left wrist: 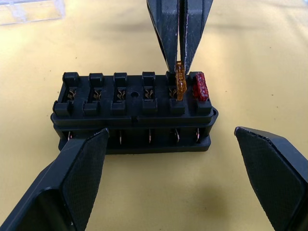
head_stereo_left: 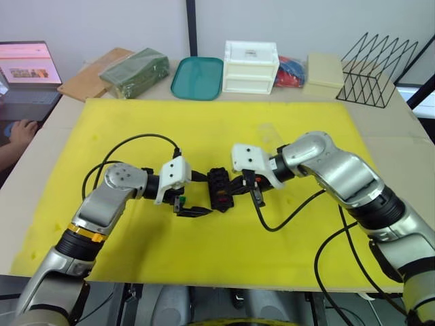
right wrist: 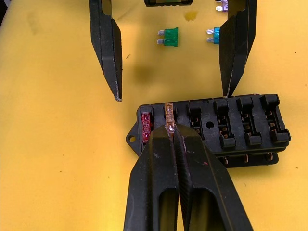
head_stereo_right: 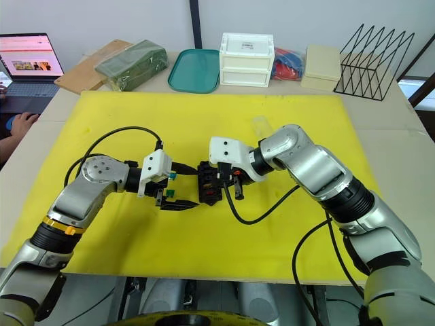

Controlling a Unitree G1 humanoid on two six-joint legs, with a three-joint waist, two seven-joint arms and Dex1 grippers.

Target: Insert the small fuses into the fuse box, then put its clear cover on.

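The black fuse box (left wrist: pixel 134 115) lies on the yellow mat between my two grippers. A red fuse (left wrist: pixel 199 87) sits in its end slot. My right gripper (right wrist: pixel 172 127) is shut on an orange fuse (left wrist: pixel 179 83), which stands in the slot beside the red one and rises higher than it. My left gripper (right wrist: pixel 172 96) is open, its fingers (left wrist: pixel 79 183) spread wide on either side of the box without touching it. Green (right wrist: pixel 169 36), teal (right wrist: pixel 214 34) and purple (right wrist: pixel 222 5) fuses lie loose on the mat behind the left gripper. The clear cover (left wrist: pixel 29 9) lies on the mat beyond the box.
Along the table's far edge stand a teal tray (head_stereo_left: pixel 197 77), a white drawer box (head_stereo_left: pixel 250 66), a green packet (head_stereo_left: pixel 134 71) and a black wire rack (head_stereo_left: pixel 377 71). At far left are a laptop (head_stereo_left: pixel 27 68) and a person's hand (head_stereo_left: pixel 20 129).
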